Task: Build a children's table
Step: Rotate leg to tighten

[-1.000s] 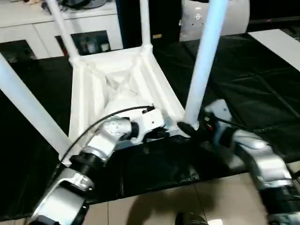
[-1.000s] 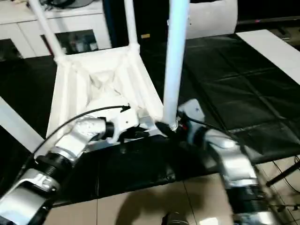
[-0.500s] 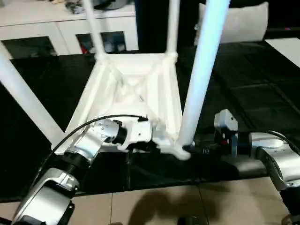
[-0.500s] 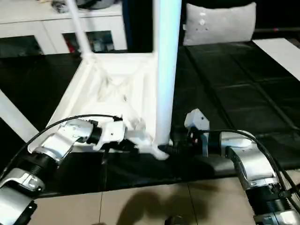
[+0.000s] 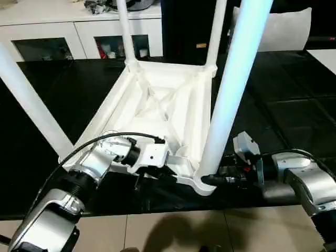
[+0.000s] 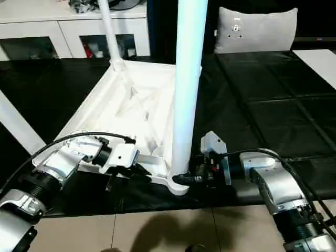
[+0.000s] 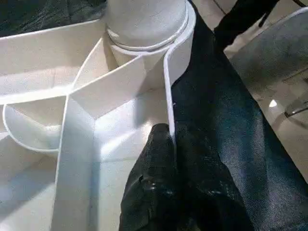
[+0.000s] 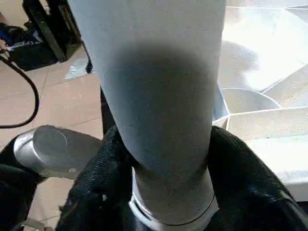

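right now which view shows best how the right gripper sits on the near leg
The right wrist view: both black fingers flank the leg just above its socket. In the eye views the right gripper is a small dark shape at the leg's base. The left wrist view shows a leg's base in its socket.

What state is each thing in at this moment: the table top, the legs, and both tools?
Table top: upside down on the black surface, ribbed underside up.
Legs: all four seated upright in corner sockets, including the near right leg.
Left tool: shut on the table top's near rim.
Right tool: fingers on both sides of the near right leg's base.
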Robot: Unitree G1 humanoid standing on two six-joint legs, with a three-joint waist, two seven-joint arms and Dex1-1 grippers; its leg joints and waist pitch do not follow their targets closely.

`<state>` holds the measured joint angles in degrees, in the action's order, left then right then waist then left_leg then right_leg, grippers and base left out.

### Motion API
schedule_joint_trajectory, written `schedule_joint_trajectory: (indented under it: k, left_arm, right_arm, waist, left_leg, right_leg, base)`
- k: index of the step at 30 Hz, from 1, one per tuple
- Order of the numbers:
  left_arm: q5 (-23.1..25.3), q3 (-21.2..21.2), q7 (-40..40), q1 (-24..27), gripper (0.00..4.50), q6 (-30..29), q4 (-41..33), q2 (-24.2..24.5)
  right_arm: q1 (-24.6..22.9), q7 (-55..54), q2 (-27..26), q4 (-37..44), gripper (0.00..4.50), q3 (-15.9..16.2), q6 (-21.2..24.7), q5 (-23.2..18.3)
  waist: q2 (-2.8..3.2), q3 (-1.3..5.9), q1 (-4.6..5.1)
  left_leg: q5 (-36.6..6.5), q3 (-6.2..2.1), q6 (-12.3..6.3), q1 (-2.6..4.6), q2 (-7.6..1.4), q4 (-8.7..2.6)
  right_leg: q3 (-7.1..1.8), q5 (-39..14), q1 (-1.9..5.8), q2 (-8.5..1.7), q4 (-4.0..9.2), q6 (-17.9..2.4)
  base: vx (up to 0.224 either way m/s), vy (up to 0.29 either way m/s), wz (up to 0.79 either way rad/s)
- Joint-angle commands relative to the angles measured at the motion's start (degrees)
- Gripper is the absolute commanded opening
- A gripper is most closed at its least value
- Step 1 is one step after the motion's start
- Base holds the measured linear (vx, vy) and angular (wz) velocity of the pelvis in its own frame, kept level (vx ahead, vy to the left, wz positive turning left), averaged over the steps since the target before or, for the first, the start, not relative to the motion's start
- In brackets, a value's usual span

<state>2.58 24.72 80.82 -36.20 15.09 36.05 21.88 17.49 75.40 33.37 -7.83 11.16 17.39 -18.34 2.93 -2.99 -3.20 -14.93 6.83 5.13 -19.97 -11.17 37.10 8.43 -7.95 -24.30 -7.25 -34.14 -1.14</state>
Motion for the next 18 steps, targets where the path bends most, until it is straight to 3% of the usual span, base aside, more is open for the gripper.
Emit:
schedule_joint_trajectory:
  k: [1,7,11,12,14,15,18]
  left_arm:
    - [0.8,2.3,2.5,0.8,0.0,1.5,-1.9,0.2]
    - [0.9,0.6,-2.2,1.5,0.0,-4.5,-3.2,-0.7]
    - [0.1,-1.4,-7.4,2.4,0.0,-10.7,-5.8,-3.0]
    - [0.0,-1.5,-8.5,2.8,0.0,-12.2,-6.9,-3.5]
    - [-0.1,-1.9,-11.3,4.0,0.0,-16.1,-9.5,-5.2]
    - [0.3,-2.1,-13.5,4.6,0.0,-18.2,-11.0,-6.4]
    - [0.9,-2.1,-16.4,5.0,0.0,-20.5,-12.2,-7.9]
  right_arm:
    - [-0.2,0.3,-0.3,0.7,1.98,0.5,0.6,-0.4]
    - [-2.6,-6.3,-2.9,3.2,1.93,-0.9,3.1,-0.7]
    - [-3.8,-17.8,-6.9,4.0,1.93,-1.6,4.6,3.6]
    - [-3.9,-21.0,-8.4,4.0,1.93,-2.1,5.2,4.4]
    - [-4.0,-27.5,-11.9,4.0,1.93,-2.6,6.7,6.2]
    - [-3.6,-31.6,-14.3,3.8,1.92,-2.7,7.9,7.5]
    - [-2.5,-37.0,-17.3,2.9,1.91,-2.8,8.5,9.3]
  waist:
    - [-1.34,4.51,0.16]
    - [-1.24,4.4,0.3]
    - [-1.29,3.82,0.73]
    - [-1.31,3.23,1.63]
    - [-1.32,2.98,2.89]
    - [-0.92,2.92,3.42]
    - [-0.21,2.94,6.55]
  left_leg:
    - [1.3,1.23,-6.46,-1.24,-1.3,-4.81]
    - [0.9,1.26,-5.57,-1.21,-1.34,-5.02]
    - [-4.8,1.56,-2.87,-0.95,-0.92,-5.52]
    - [-9.5,1.52,-1.21,-0.84,-0.46,-5.7]
    - [-13.4,1.17,-0.07,-0.72,-0.05,-5.45]
    - [-14.5,1.12,-0.03,-0.38,0.11,-5.24]
    - [-19.4,0.17,-0.42,-0.84,-0.54,-5.5]
  right_leg:
    - [-3.18,-14.9,4.75,-1.62,3.15,-10.8]
    - [-3.2,-15.2,4.76,-1.52,3.28,-10.6]
    - [-2.87,-23.8,4.57,-1.45,4.66,-7.6]
    - [-2.14,-32.0,4.58,-1.23,5.72,-4.2]
    - [-0.94,-38.8,4.36,-1.26,7.0,0.0]
    - [-0.42,-40.1,4.06,-1.3,7.63,0.9]
    - [1.89,-38.6,5.21,-1.18,8.93,3.0]
  base:
    - [0.0,0.0,0.0]
    - [0.0,0.0,0.0]
    - [0.0,0.0,0.0]
    - [0.0,0.0,0.0]
    - [0.0,0.0,0.0]
    - [0.0,0.0,0.0]
    - [0.0,0.0,0.0]
